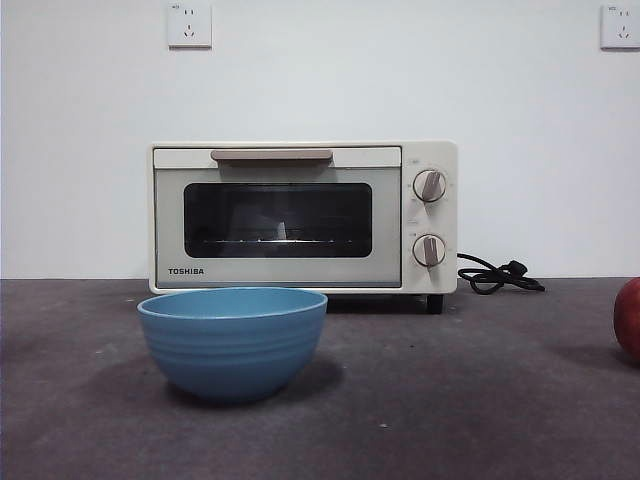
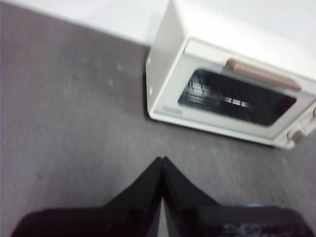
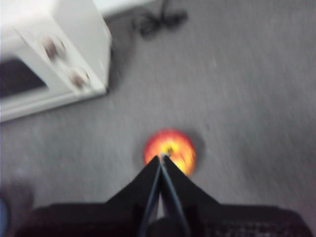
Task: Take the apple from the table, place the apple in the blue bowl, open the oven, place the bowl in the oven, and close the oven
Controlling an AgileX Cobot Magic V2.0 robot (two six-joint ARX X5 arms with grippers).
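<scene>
Apple (image 3: 170,150) lies on open table (image 3: 256,98) beneath right pincer (image 3: 161,158), jaws closed, empty.

We see a dark grey, faintly mottled bench (image 1: 450,400) carrying four things. The blue bowl (image 1: 232,342) stands nearest us, toward 7 o'clock. The oven (image 1: 303,217) sits behind it at 12 o'clock, its black cord (image 1: 497,276) lying coiled at 2 o'clock. The apple (image 1: 629,317) rests at 3 o'clock, well apart from the bowl.
</scene>
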